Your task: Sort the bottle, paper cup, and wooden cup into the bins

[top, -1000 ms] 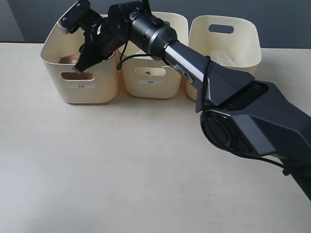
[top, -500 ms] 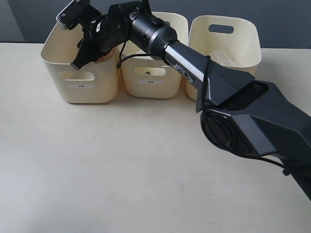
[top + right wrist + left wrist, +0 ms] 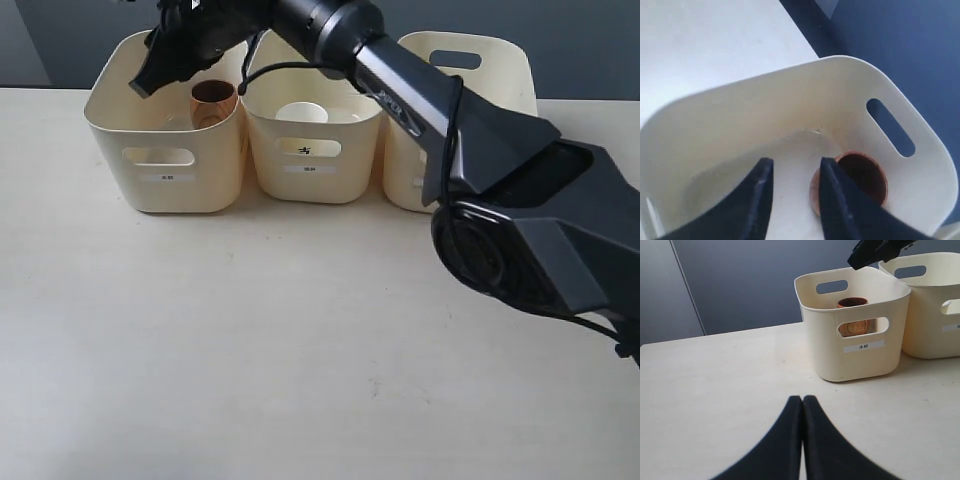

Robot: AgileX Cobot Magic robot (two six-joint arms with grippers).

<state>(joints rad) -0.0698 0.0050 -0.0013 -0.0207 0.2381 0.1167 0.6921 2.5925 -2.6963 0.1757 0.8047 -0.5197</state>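
The dark brown wooden cup (image 3: 212,101) stands upright inside the left bin (image 3: 165,180), by its right wall. My right gripper (image 3: 141,87) hangs open above that bin's far left rim, holding nothing. In the right wrist view the cup (image 3: 866,176) sits below and beside one finger (image 3: 834,200), apart from it. The white paper cup (image 3: 301,112) stands in the middle bin (image 3: 315,175). The arm partly covers the right bin (image 3: 500,95), and the bottle is hidden. My left gripper (image 3: 802,399) is shut and empty, low over the table, facing the left bin (image 3: 855,362) and the wooden cup (image 3: 852,303).
The three bins stand in a row at the back of the pale table (image 3: 300,330). My right arm (image 3: 400,80) stretches across above the middle and right bins. A dark wall runs behind them.
My right gripper has risen out of the left bin. The wooden cup stays standing in that bin. The paper cup in the middle bin has come into view.
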